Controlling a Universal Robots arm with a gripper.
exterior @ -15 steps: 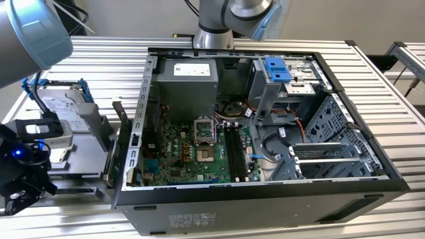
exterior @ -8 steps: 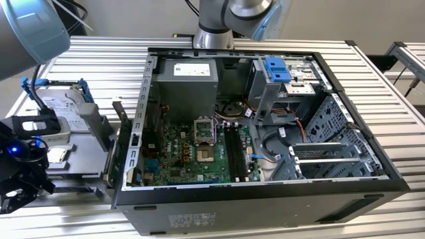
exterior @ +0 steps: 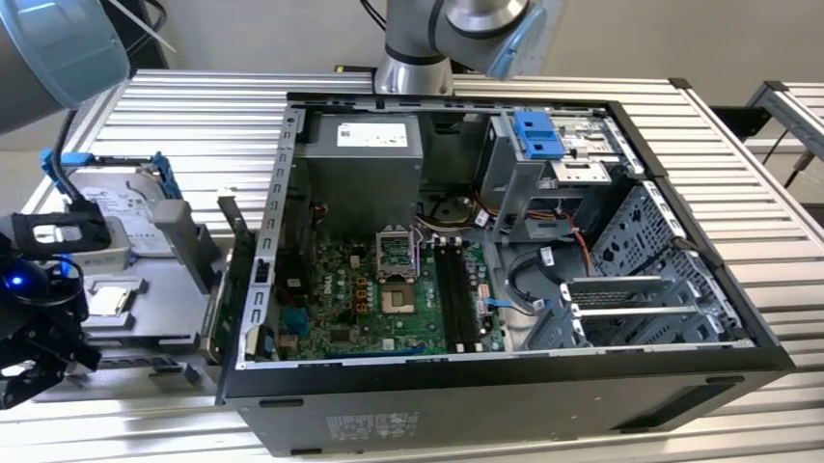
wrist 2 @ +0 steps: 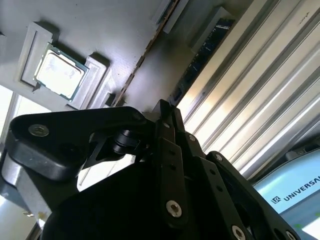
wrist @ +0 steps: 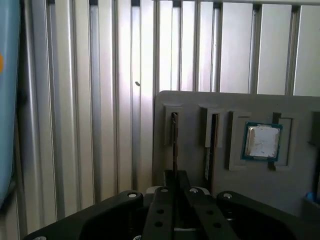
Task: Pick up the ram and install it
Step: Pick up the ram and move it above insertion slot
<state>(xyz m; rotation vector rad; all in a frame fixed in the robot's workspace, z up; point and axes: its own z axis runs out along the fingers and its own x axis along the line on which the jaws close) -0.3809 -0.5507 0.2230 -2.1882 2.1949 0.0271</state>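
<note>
A table of ribbed aluminium slats [exterior: 193,106] fills the scene, with a plain grey wall [exterior: 258,34] behind it and the corner of a second slatted bench [exterior: 796,101] at the far edge on the exterior view's right. An open black computer case [exterior: 515,410] lies on its side in the middle of the table, its green motherboard [exterior: 373,299] facing up. A flat grey tray [exterior: 161,313] rests on the slats just beside the case, on the exterior view's left, with a drive in a blue bracket [exterior: 110,207] at its far end. The ram [wrist: 174,142] stands on edge in a narrow slot of that tray, next to a second stick [wrist: 213,145] and a square processor chip [wrist: 262,141]. The gripper [wrist: 175,182] hangs low over the tray in line with the ram's near end, touching it or just short of it; I cannot tell whether it is spread or clamped.
</note>
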